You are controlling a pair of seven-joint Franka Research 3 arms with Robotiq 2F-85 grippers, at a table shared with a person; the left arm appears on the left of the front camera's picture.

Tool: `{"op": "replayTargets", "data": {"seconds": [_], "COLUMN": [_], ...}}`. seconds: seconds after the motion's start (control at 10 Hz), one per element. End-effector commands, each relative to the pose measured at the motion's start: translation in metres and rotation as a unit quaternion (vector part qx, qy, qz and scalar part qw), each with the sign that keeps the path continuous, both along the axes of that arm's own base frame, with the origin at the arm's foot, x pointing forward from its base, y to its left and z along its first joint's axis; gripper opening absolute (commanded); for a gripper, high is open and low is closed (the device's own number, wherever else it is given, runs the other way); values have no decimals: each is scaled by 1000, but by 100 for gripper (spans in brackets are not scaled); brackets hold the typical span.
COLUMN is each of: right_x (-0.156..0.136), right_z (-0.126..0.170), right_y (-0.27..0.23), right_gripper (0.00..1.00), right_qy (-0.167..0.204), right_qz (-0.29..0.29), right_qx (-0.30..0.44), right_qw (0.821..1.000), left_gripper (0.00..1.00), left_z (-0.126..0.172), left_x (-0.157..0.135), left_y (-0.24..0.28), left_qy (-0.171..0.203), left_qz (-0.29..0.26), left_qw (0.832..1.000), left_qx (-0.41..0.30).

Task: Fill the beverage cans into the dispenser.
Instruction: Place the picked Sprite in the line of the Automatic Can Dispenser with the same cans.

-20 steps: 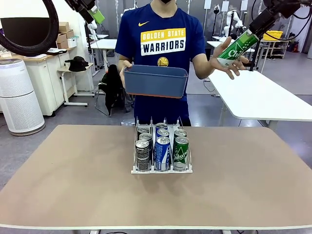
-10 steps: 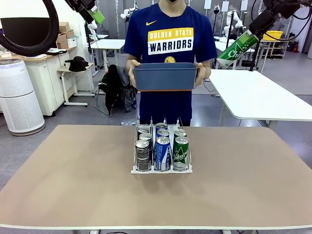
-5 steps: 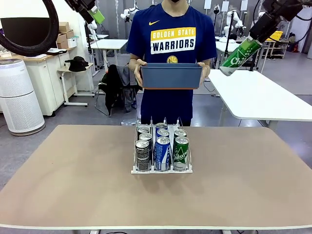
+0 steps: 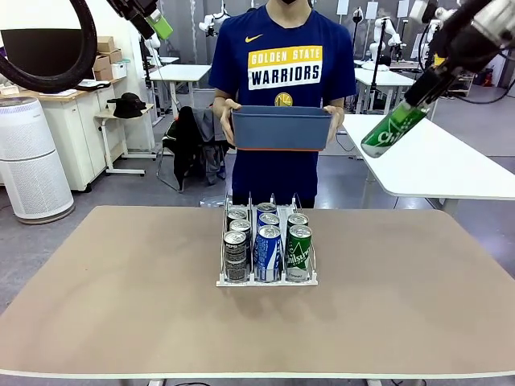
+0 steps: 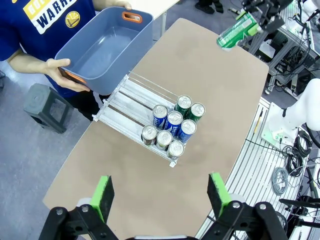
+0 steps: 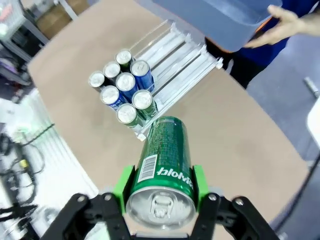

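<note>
The clear three-lane dispenser (image 4: 222, 281) stands at the table's middle with several beverage cans (image 4: 267, 251) packed at its near end: dark, blue and green. Its far lanes (image 5: 131, 102) are bare. High at the right, above the table's far right corner, my right gripper (image 4: 420, 94) is shut on a green can (image 4: 391, 131) that tilts downward. In the right wrist view, this green can (image 6: 167, 155) sits between the pads of the right gripper (image 6: 160, 186), above and to one side of the dispenser (image 6: 176, 54). My left gripper (image 4: 151, 19) hangs high at the far left, open and empty (image 5: 161, 195).
A person stands at the far edge holding an empty blue-grey tub (image 4: 282, 129) in both hands, just above and behind the rack. A white table (image 4: 438, 165) stands behind on the right. Bare brown tabletop (image 4: 113, 305) spreads around the rack.
The right arm has carried the green can downward. The person has shifted the tub a little. My left gripper has not moved.
</note>
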State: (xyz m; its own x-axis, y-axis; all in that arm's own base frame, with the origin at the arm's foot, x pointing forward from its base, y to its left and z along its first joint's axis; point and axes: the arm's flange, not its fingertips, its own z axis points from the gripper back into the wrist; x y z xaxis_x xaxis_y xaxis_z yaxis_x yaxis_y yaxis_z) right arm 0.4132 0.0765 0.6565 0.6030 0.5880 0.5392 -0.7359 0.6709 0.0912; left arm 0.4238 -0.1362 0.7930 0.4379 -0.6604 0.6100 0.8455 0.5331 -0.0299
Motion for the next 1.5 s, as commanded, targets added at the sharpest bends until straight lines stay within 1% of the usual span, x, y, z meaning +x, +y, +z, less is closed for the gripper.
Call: {"op": "replayTargets", "data": {"seconds": [0.0, 0.2, 0.3, 0.4, 0.5, 1.1, 1.2, 1.3, 1.4], "right_x": [-17, -25, -24, -11, -23, -23, -22, -32, -50], "right_z": [-38, -55, -63, -68, -66, -66, -69, -74, -81], "right_y": [13, 11, 13, 8, 17, 17, 13, 11, 13], "right_gripper": [58, 58, 58, 58, 58, 58, 58, 58, 58], "right_qy": [-24, -4, 13, 87, 12, 12, 24, 13, 6], "right_qz": [-14, 10, 15, 45, 8, 8, 15, 12, 14], "right_qx": [1, 12, 18, 27, 1, 1, 7, -1, -2], "right_qw": [1000, 1000, 1000, 995, 1000, 1000, 1000, 1000, 1000], "left_gripper": [100, 100, 100, 100, 100, 100, 100, 100, 100], "left_z": [-3, -3, -3, -3, -3, -3, -3, -3, -3], "left_x": [-1, -1, -1, -1, -1, -1, -1, -1, -1], "left_y": [3, 3, 3, 3, 3, 3, 3, 3, 3], "left_qy": [-5, -5, -5, -5, -5, -5, -5, -5, -5], "left_qz": [-5, -5, -5, -5, -5, -5, -5, -5, -5], "left_qw": [1000, 1000, 1000, 1000, 1000, 1000, 1000, 1000, 1000], "left_qx": [-8, -8, -8, -8, -8, -8, -8, -8, -8]}}
